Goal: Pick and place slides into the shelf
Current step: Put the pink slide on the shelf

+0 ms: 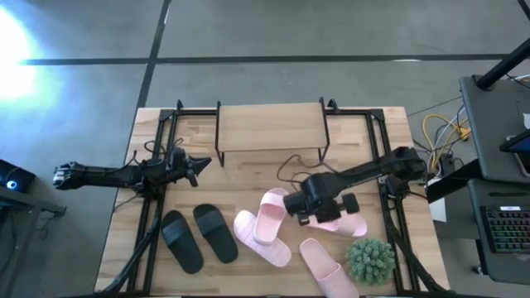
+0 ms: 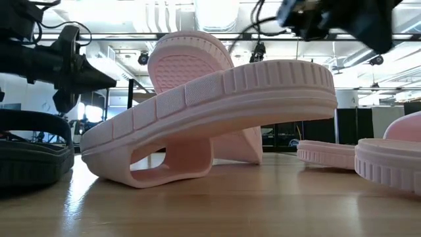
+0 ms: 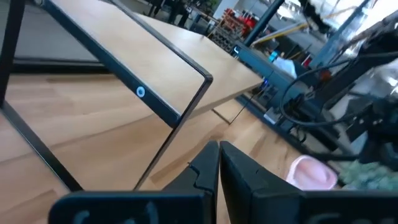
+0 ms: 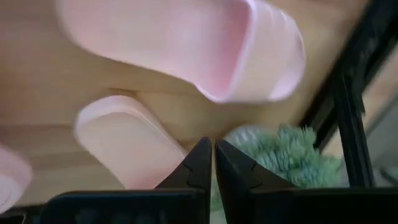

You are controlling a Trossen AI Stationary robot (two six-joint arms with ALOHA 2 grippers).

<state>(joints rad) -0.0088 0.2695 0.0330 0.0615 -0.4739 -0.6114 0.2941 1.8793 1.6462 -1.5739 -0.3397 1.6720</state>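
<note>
The shelf, a light wood board on thin black legs, stands at the table's far middle; it also shows in the left wrist view. Two black slides lie side by side at the near left. Four pink slides lie at the near right: one leans across another, a third lies beside them, and a fourth lies near the front edge. My right gripper hovers shut above the pink slides, touching nothing. My left gripper is shut and empty, left of the shelf.
A green plant ball sits at the near right corner, beside the fourth pink slide. Black frame rails run along the table's left and right sides. My right arm's own black cable loops in front of the shelf.
</note>
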